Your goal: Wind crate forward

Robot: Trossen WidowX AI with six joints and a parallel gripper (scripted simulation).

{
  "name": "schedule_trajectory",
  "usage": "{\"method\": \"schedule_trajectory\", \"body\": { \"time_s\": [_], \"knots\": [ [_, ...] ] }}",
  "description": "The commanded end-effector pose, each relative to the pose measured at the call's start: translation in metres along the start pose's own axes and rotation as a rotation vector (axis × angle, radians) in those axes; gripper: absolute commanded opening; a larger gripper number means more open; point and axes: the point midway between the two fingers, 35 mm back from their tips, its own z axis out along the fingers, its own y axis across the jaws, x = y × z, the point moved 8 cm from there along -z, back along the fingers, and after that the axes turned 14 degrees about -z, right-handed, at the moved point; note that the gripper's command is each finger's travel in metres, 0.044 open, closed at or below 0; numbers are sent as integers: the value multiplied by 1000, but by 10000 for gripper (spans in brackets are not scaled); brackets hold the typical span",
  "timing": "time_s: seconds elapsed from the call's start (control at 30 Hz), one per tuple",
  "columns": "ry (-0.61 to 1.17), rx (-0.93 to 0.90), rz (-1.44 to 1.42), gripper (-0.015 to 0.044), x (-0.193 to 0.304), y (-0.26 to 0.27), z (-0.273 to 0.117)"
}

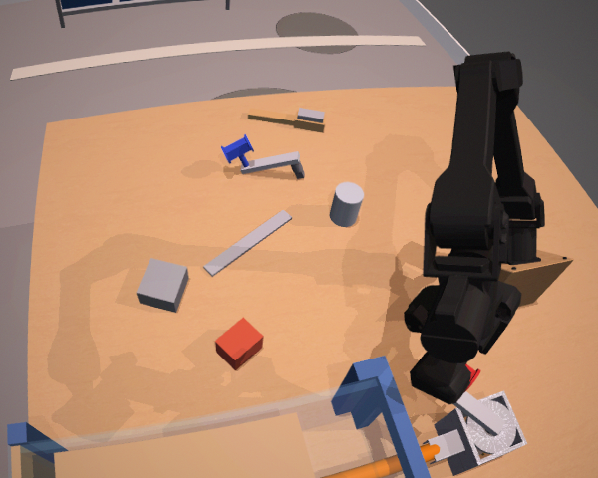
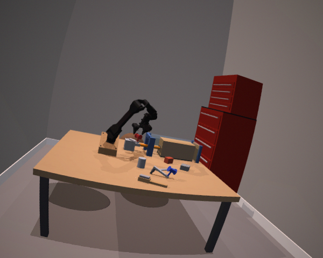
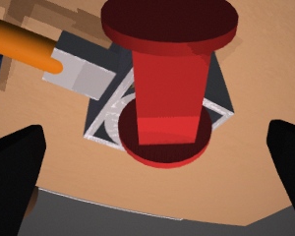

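The tan crate (image 1: pixel 185 447) (image 2: pixel 176 148) sits flat inside the clear-panelled cubby, with a gap between its front and the blue steel frame (image 1: pixel 400 416) (image 2: pixel 149 147). An orange strap (image 1: pixel 382 467) (image 3: pixel 25 49) runs from it to the winch (image 1: pixel 506 436) (image 2: pixel 129 145). The grey winch handle (image 1: pixel 479 412) lies across the winch top, its red knob (image 1: pixel 473 377) (image 2: pixel 138 136) (image 3: pixel 172 88) upright at its outer end. My gripper (image 2: pixel 139 131) (image 3: pixel 158 134) is wide open and empty above the knob. The knob shows between the fingers in the wrist view, not gripped. The key is hidden.
A second crank with a blue knob (image 1: pixel 237 148) (image 2: pixel 171 170), a brush (image 1: pixel 309 123), a cylinder (image 1: pixel 347 205), a flat bar (image 1: pixel 247 242), a grey block (image 1: pixel 162 285) and a red block (image 1: pixel 239 342) lie farther off. The blue frame stands close beside the winch.
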Motion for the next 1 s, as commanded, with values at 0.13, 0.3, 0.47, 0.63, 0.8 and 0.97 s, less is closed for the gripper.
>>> {"method": "schedule_trajectory", "body": {
  "time_s": [0.13, 0.3, 0.47, 0.63, 0.8, 0.97],
  "knots": [
    [-6, 4, -6, 440, -5, -2, 12],
    [-5, 7, -6, 440, -8, -3, 19],
    [-5, 9, -5, 440, -11, -5, 26],
    [1, 9, 2, 361, -11, -4, 24],
    [1, 9, 2, 230, -11, -4, 24],
    [1, 9, 2, 99, -11, -4, 24]
  ]
}}
